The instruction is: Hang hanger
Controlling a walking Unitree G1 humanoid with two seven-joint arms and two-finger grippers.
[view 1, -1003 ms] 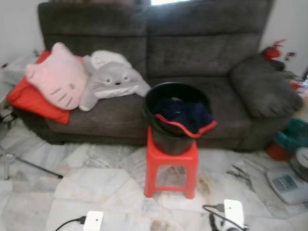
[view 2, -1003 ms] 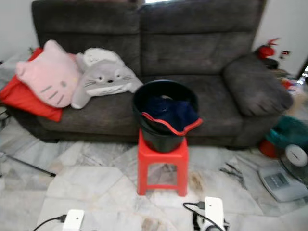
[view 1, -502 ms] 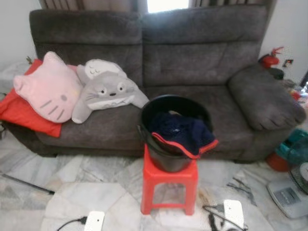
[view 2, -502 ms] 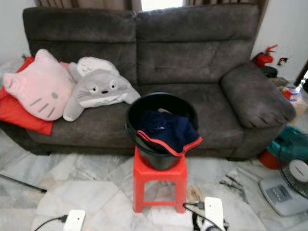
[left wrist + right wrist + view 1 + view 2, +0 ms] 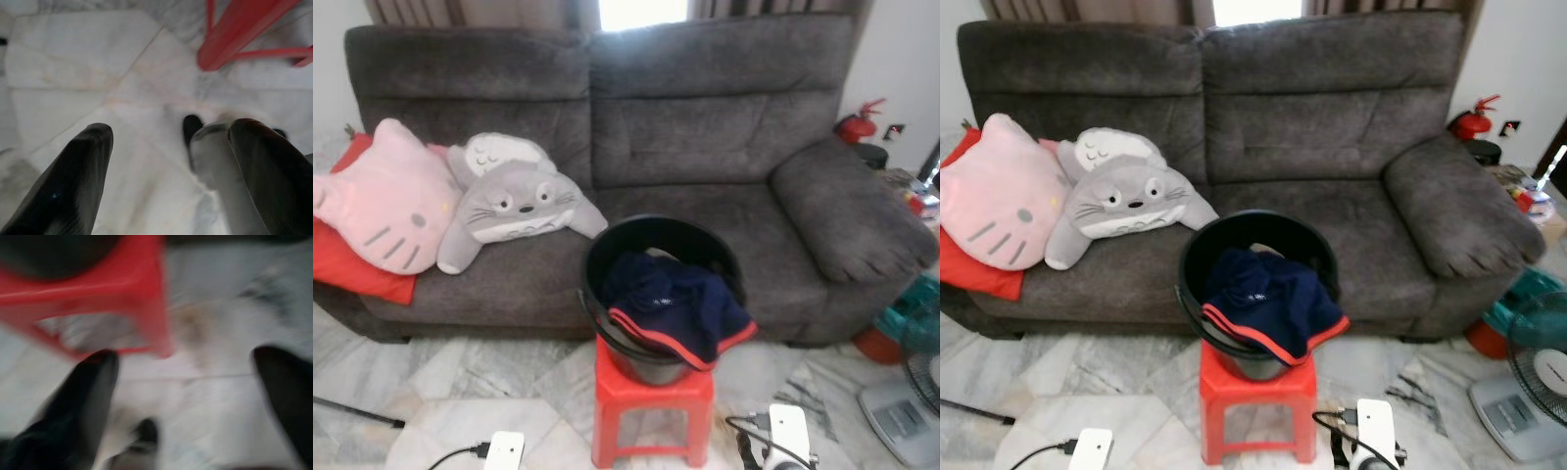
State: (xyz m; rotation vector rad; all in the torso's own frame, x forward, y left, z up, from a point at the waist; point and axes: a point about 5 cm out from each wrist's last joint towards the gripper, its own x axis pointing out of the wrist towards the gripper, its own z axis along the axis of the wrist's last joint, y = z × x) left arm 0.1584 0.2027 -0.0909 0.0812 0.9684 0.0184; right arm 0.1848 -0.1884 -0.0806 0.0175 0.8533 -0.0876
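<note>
A black bucket point(image 5: 656, 222) stands on a red plastic stool point(image 5: 651, 397) in front of a grey sofa point(image 5: 705, 117). A navy garment with red trim point(image 5: 671, 304) lies in the bucket and hangs over its front rim. My left gripper point(image 5: 171, 166) hangs low over the marble floor beside a stool leg, open, with nothing between its fingers. Near the stool's other side my right gripper point(image 5: 186, 401) is open and empty too, in a blurred view. White wrist units with black cables point(image 5: 504, 450) point(image 5: 788, 431) show at the bottom edge.
On the sofa's left end lie a pink cat cushion point(image 5: 382, 211), a grey plush point(image 5: 514, 201) and a red cushion point(image 5: 352, 274). A red fire extinguisher point(image 5: 857, 122) stands at the right. A fan point(image 5: 1542, 357) sits on the floor.
The camera has moved closer and tilted up: the stool and bucket sit lower in the picture and more of the sofa back shows. Nothing among the things has moved.
</note>
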